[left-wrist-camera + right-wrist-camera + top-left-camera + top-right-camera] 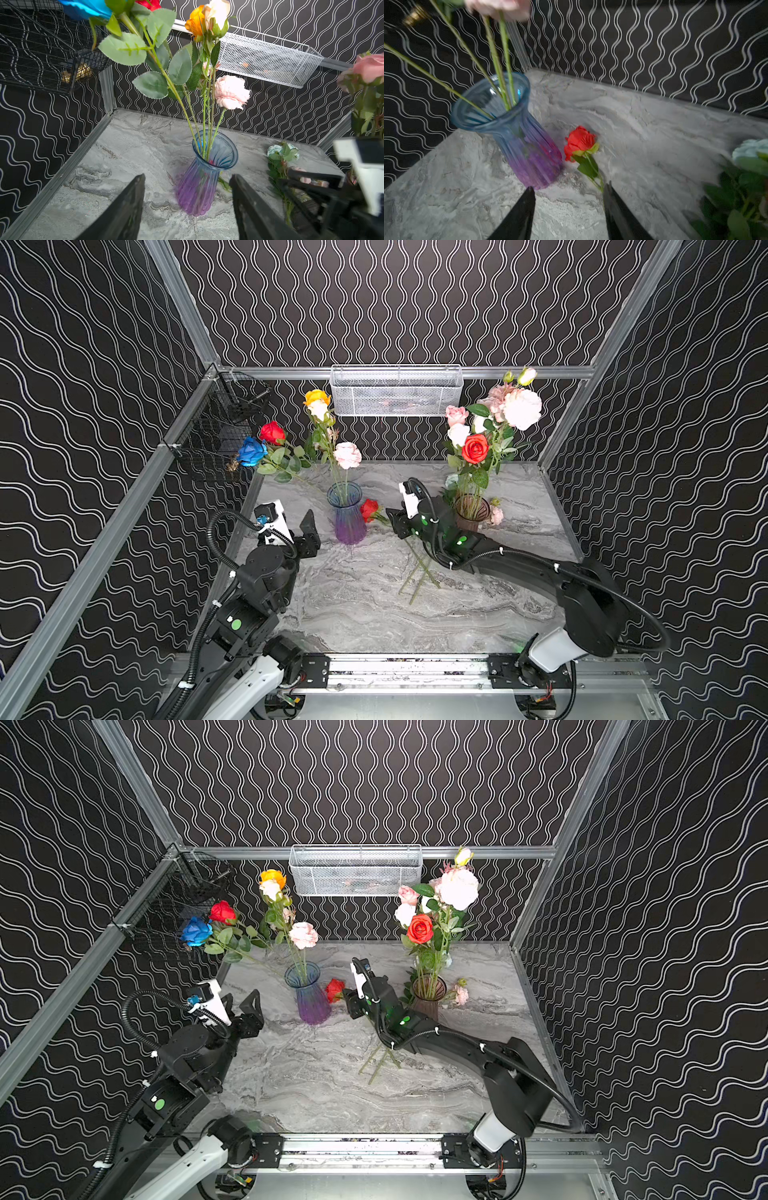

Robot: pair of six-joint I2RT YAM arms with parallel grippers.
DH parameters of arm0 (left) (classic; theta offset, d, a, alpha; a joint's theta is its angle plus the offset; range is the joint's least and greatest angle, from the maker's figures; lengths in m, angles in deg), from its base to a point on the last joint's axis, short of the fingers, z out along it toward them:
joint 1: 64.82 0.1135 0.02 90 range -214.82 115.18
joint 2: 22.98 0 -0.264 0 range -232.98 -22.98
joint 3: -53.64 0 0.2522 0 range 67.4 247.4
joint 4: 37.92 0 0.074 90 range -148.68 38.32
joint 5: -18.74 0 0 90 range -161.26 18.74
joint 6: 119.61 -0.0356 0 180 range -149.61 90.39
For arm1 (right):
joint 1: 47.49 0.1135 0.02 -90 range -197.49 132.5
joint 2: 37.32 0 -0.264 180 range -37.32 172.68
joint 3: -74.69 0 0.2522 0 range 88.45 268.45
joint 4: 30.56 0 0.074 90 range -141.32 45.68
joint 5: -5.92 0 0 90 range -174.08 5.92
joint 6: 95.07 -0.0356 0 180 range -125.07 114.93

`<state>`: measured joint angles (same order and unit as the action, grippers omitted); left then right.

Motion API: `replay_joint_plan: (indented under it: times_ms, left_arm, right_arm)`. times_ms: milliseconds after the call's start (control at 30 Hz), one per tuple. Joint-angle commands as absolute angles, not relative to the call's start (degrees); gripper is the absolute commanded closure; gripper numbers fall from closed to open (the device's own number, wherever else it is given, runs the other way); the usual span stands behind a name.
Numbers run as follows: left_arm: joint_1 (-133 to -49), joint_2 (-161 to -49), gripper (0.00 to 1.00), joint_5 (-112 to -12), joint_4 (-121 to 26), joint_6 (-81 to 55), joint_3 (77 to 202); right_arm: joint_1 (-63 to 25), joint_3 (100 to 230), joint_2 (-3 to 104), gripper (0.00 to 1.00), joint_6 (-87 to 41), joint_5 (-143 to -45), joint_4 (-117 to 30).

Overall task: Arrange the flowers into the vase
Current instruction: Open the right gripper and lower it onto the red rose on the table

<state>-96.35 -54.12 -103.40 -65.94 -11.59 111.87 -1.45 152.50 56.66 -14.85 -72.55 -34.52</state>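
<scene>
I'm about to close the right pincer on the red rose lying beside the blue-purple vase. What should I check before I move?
1. Jaws of the right pincer open, nothing held: ok.
2. Stem of the red rose centred between them: not ok; it runs by one fingertip.
3. Head of the rose free of the blue-purple vase: cannot tell; it lies close by the base.
4. Vase upright, room left in its mouth: ok.
5. Jaws of the left pincer open, empty, apart from the vase: ok.
6. Tangle among the loose stems under the right arm: cannot tell.
</scene>
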Motion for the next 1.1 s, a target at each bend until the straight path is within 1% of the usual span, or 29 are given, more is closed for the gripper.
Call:
replay_joint_plan:
  times_ms: [0, 133, 267, 433, 633, 867, 1000, 1033, 1067]
  left_arm:
    - [-96.3, -53.7, 0.32, -102.8, -65.3, -9.9, 111.7]
    - [-96.3, -53.4, 0.31, -103.8, -65.5, -9.9, 111.7]
    - [-96.2, -53.4, 0.31, -103.9, -65.5, -9.9, 111.6]
    - [-96.2, -53.5, 0.31, -103.6, -65.3, -9.9, 111.6]
    - [-96.1, -54.0, 0.31, -103.1, -65.5, -9.6, 111.7]
    - [-96.0, -53.8, 0.31, -103.8, -65.2, -9.8, 111.4]
    - [-96.0, -53.7, 0.31, -103.8, -65.2, -9.9, 111.4]
    - [-96.0, -53.7, 0.31, -103.8, -65.2, -9.9, 111.3]
    - [-95.9, -53.7, 0.31, -103.9, -65.2, -10.1, 111.3]
  right_arm:
    - [-2.3, 156.5, 61.1, 0.47, -16.1, -73.7, -44.2]
    - [-2.7, 163.1, 68.6, 0.47, -14.1, -73.3, -50.5]
    - [-3.7, 171.6, 77.2, 0.48, -11.3, -74.4, -59.8]
    - [-4.4, 176.2, 82.1, 0.48, -9.3, -75.0, -65.2]
    - [-5.7, 178.9, 86.0, 0.48, -8.3, -78.1, -66.2]
    - [-6.5, 183.1, 90.8, 0.50, -7.6, -77.5, -65.8]
    - [-7.6, 185.3, 93.4, 0.56, -7.8, -78.6, -64.9]
    - [-7.8, 185.9, 93.9, 0.59, -8.0, -78.6, -64.9]
    - [-8.0, 186.6, 94.4, 0.64, -8.1, -78.7, -65.1]
